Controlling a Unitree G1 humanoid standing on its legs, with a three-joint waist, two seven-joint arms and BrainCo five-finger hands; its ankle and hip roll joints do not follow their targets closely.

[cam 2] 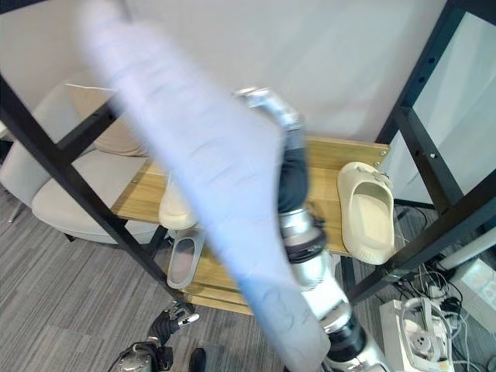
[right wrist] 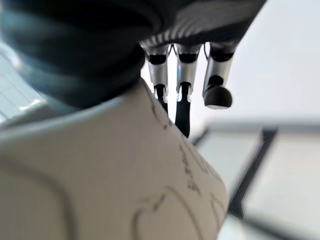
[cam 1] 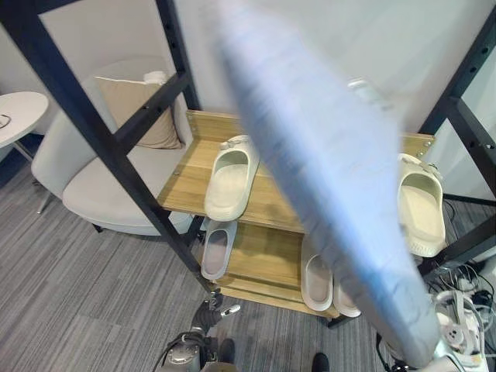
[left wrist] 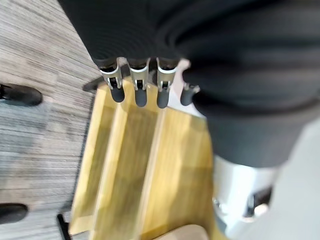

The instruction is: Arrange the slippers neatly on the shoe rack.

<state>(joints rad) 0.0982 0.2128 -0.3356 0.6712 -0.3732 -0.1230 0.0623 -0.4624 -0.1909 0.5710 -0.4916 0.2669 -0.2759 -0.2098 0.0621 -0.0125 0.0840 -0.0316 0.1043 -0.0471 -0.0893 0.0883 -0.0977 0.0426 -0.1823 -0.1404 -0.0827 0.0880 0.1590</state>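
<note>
Slippers first, left eye view: one pale blue-grey slipper [cam 1: 325, 178] is held up close to the camera, its sole a long blurred slab across the middle of the view. Behind it the shoe rack [cam 1: 271, 203], light wood shelves in a black metal frame. Top shelf: a cream slipper [cam 1: 231, 180] at the left, another cream slipper [cam 1: 420, 209] at the right end, well apart. Lower shelf: a grey-white slipper [cam 1: 218, 248] at the left edge, a white pair [cam 1: 318, 280] nearer the right. Floor is grey striped carpet [cam 1: 70, 287]. Beside the rack, a cream armchair [cam 1: 85, 174] w/ a tan cushion [cam 1: 143, 108], and a round white side table [cam 1: 19, 112] at the far left.

Right eye view: same slab, and my right arm rises behind it w/ its dark ribbed wrist. My left hand [cam 2: 177, 316] hangs low near the carpet, in front of the rack's lower shelf.

Left wrist view: my left hand [left wrist: 137, 90], fingers straight and relaxed, holding nothing, over the wood slats of a shelf; carpet alongside.

Right wrist view: my right hand [right wrist: 182, 95] lies against the held slipper's smooth, rounded, foam-like surface w/ faint moulded lines. Fingers reach past its edge; can't tell if they curl round it.
</note>
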